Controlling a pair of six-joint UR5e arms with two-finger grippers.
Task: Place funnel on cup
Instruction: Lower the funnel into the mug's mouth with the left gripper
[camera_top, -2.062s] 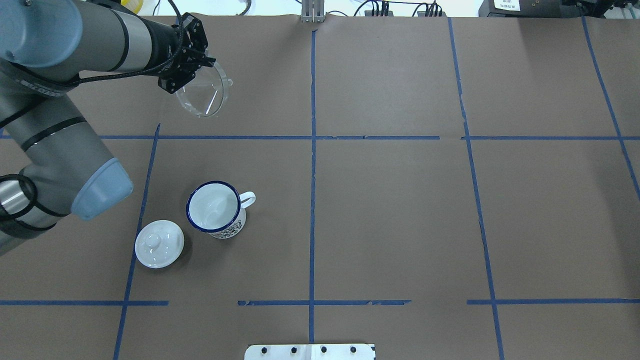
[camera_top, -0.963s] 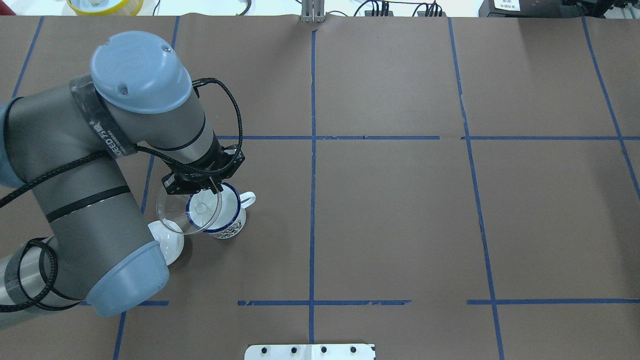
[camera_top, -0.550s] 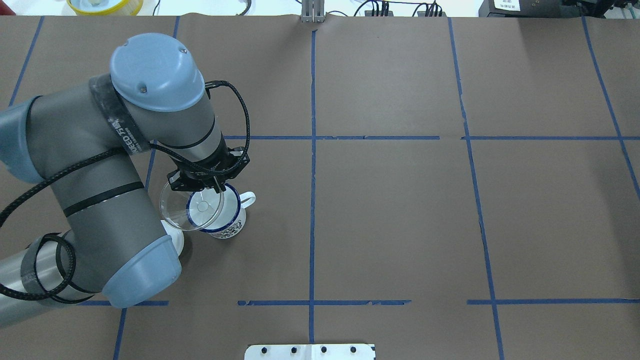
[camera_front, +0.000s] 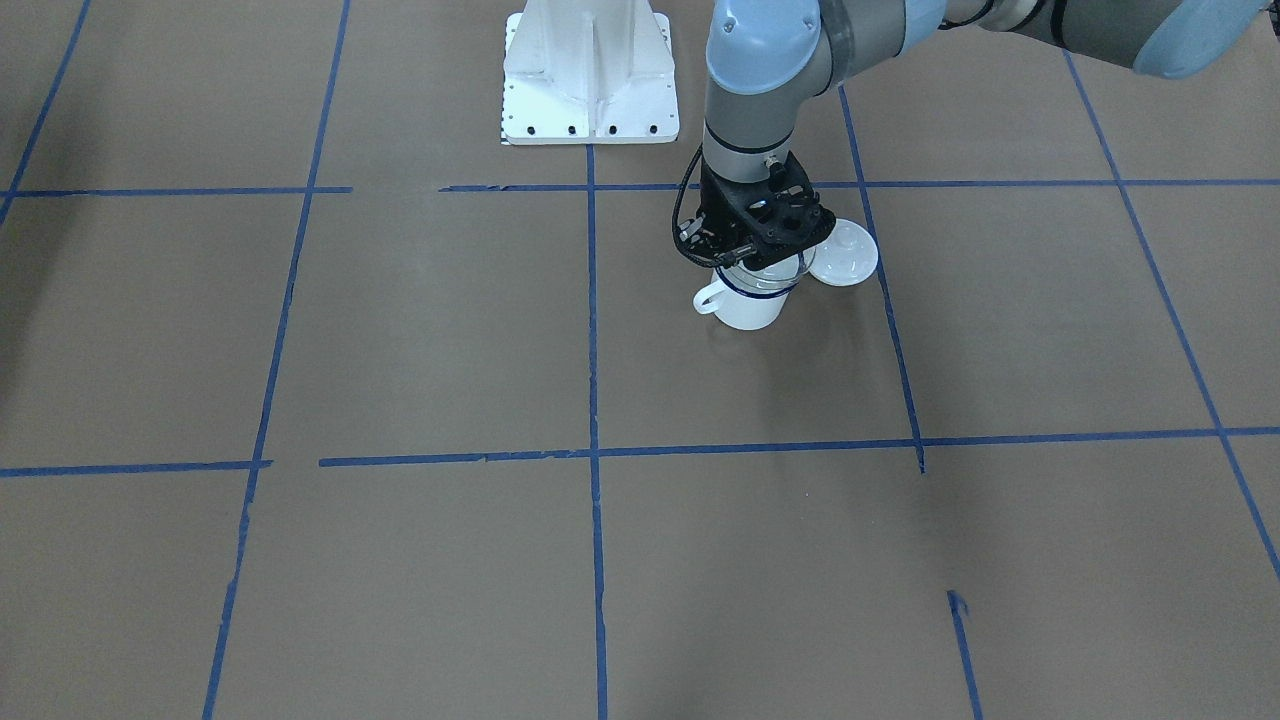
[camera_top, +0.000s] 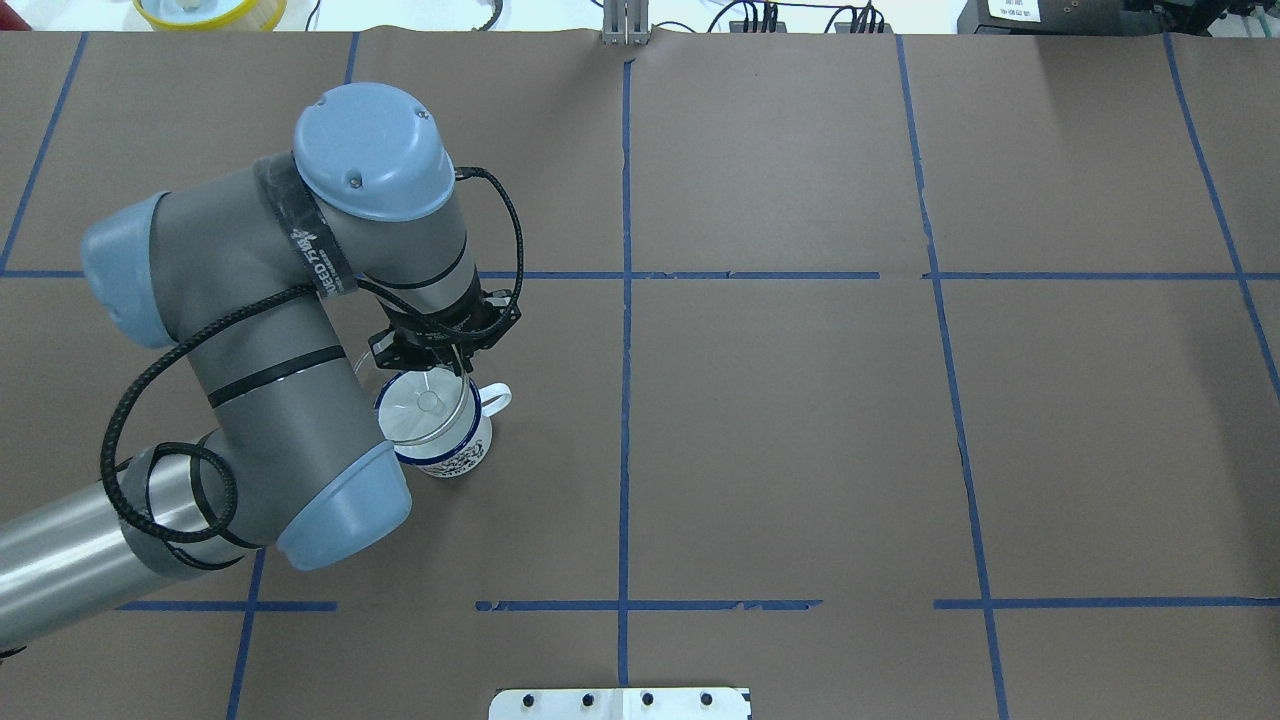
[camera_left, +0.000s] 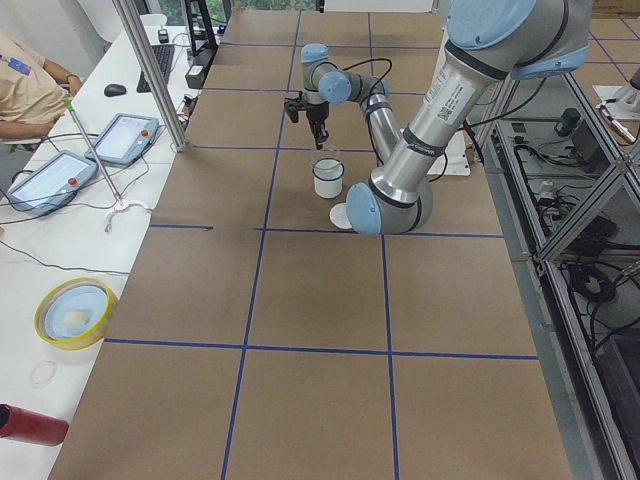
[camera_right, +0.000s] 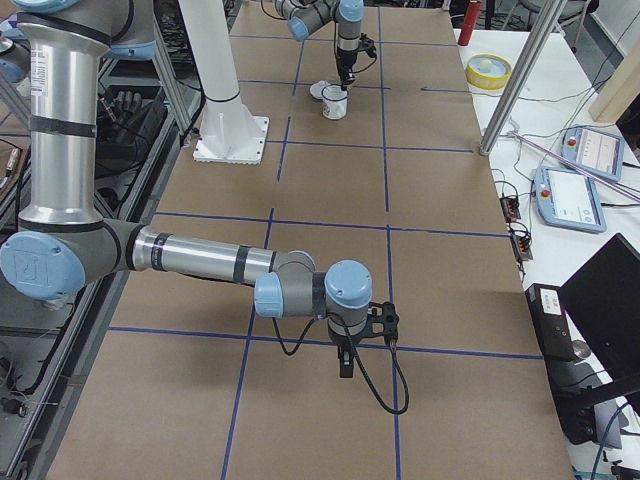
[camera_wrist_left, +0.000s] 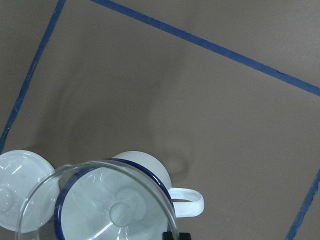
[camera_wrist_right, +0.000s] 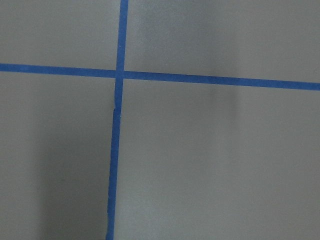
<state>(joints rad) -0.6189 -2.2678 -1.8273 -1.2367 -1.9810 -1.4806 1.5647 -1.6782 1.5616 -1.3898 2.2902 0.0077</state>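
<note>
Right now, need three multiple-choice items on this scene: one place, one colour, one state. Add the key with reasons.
1. Where is the white lid relative to the cup?
A) on top of it
B) inside it
C) on the table beside it

2. What colour is the cup's rim?
A) dark blue
B) red
C) green

3. What is the left tool doing?
A) open and empty
B) shut on the funnel, above the cup
C) lying on the table

Key:
1 C: the front-facing view shows the lid flat on the table next to the cup.
2 A: the left wrist view shows a dark blue band round the mouth.
3 B: the overhead view shows the tool pinching the funnel's rim, with the cone over the cup's mouth.
</note>
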